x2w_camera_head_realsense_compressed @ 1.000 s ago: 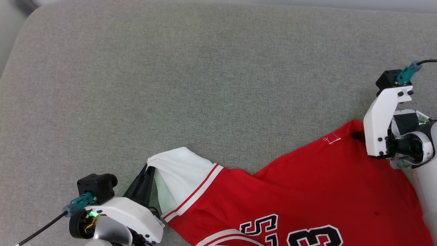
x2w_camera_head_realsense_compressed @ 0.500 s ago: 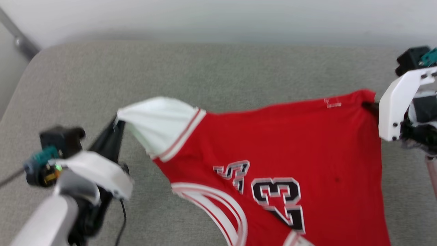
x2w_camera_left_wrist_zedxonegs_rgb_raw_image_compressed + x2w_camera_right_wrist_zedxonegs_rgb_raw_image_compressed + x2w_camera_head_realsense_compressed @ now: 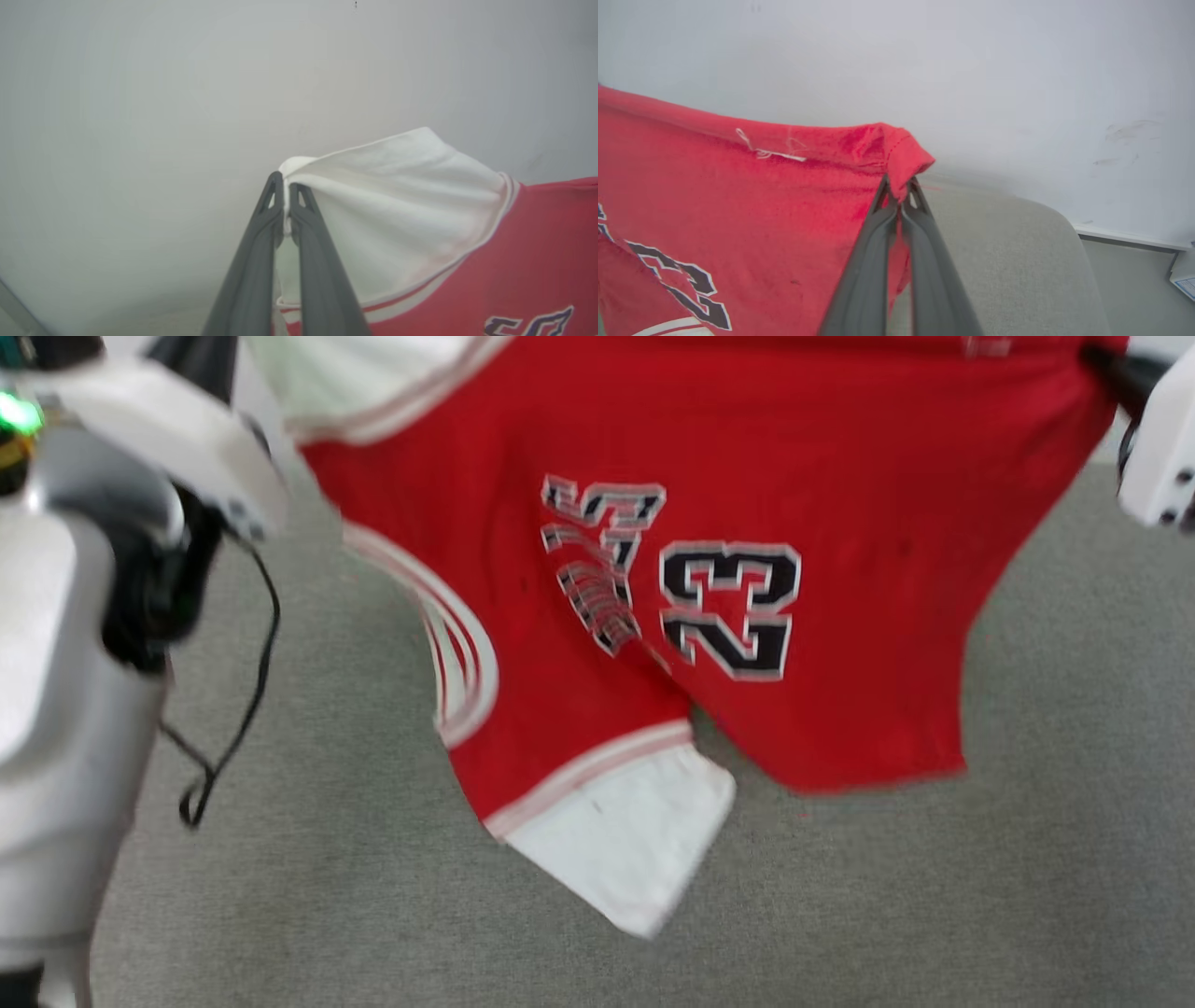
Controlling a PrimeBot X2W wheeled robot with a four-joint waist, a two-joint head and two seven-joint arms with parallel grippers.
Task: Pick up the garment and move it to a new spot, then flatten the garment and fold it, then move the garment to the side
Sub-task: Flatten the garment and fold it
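The garment [image 3: 840,476], red with the number 23 and blurred lettering, hangs in the air above the grey cushion [image 3: 1074,821], stretched between both grippers. Its lower white sleeve [image 3: 625,840] dangles free near the cushion. In the left wrist view my left gripper [image 3: 282,186] is shut on the edge of the other white sleeve [image 3: 397,210]. In the right wrist view my right gripper [image 3: 899,184] is shut on a red corner of the garment [image 3: 738,196] at the hem. In the head view the left arm [image 3: 84,616] stands at the left and the right gripper's white mount [image 3: 1158,457] at the upper right.
A black cable [image 3: 243,691] loops down from the left wrist over the cushion. A pale wall [image 3: 971,70] rises behind the cushion. In the right wrist view the cushion's rounded edge [image 3: 1064,233] ends at the right, with floor and a white box [image 3: 1183,277] beyond.
Both grippers have risen with the garment, which has left the cushion and now hangs spread between them. The head camera has shifted too.
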